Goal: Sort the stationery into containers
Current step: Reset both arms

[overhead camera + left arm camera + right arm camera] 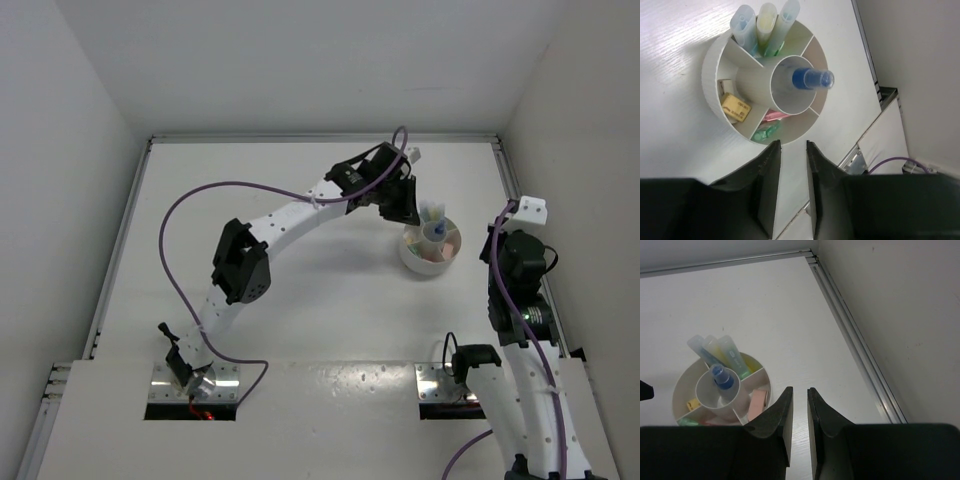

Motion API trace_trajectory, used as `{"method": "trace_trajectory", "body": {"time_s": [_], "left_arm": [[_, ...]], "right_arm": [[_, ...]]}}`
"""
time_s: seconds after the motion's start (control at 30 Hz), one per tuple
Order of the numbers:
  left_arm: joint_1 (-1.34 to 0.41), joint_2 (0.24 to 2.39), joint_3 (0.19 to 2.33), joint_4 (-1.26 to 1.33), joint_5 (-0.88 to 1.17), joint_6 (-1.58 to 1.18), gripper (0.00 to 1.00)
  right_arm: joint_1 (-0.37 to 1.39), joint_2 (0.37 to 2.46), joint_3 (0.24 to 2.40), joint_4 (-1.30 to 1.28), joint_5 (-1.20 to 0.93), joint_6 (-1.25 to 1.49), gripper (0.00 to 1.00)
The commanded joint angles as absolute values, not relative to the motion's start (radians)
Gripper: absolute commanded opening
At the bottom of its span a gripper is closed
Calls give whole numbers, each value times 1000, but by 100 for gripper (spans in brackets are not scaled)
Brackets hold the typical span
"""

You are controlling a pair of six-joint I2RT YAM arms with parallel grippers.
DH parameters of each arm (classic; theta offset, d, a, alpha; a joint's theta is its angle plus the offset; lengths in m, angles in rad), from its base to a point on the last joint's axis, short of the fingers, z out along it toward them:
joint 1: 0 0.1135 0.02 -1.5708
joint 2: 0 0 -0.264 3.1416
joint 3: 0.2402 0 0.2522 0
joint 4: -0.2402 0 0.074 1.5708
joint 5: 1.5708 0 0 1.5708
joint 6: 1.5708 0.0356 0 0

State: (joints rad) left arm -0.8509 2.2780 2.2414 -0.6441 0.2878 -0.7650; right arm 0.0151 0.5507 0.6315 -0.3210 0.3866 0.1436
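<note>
White walls close in a white surface (330, 300) on three sides. Right of centre in the overhead view stands the round white divided bowl (428, 270), well back from the arm bases, each of which sits on a square metal plate (225, 378). The left arm (290, 220) arcs from the lower left up across the surface, a purple cable (190, 200) looping beside it, and its wrist ends just beside the bowl's upper left edge. The right arm (520, 270) stands folded at the right edge of the frame, apart from the bowl.

In the left wrist view the left jaws rise from the bottom of the frame, slightly parted with a narrow gap and nothing between them, their tips just below the bowl's rim in the picture. The bowl's central tube holds a blue pen (812, 79) standing upright. The wedge at the top of the frame holds three pens side by side, leaning out over the rim: pale blue pen (742, 22), yellow pen (765, 20), green pen (785, 22). A yellow eraser block (736, 107) lies in the wedge at the left. A pink piece (772, 116) and a green piece (765, 132) lie in the wedge at the bowl's lower edge; what they are I cannot tell.

In the right wrist view the right jaws sit at bottom centre, parted by a narrow gap and empty, with the bowl to their left in the frame.
</note>
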Motion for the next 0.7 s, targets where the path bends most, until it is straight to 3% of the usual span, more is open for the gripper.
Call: {"method": "trace_trajectory", "body": {"time_s": [0.0,0.07,0.17,0.2,0.23,0.27,0.33,0.37,0.47,0.5,0.67], "left_arm": [[-839,2212,2298,-627,262,-738,13],[-850,2166,2278,-627,233,-690,0],[-859,2013,2179,-627,119,-573,0],[-859,1961,2057,-627,-17,-539,0],[-873,1904,1981,-617,-93,-507,6],[-873,1790,1898,-598,-169,-459,26],[-844,1679,1645,-589,-350,-459,80],[-815,1572,1485,-569,-363,-472,85],[-686,1404,1259,-496,-376,-488,96],[-654,1297,1136,-477,-376,-488,96],[-488,1089,947,-433,-350,-411,100]], "right_arm": [[11,546,627,-276,402,160,18],[11,546,627,-276,402,149,23],[11,555,627,-287,335,111,38],[11,570,627,-305,271,89,43],[11,584,649,-319,238,60,58],[11,601,660,-349,206,49,64],[11,665,679,-370,140,49,79],[20,687,704,-379,111,49,98],[37,765,732,-379,110,95,100],[37,775,748,-379,110,110,100],[37,762,756,-296,66,127,100]]}}
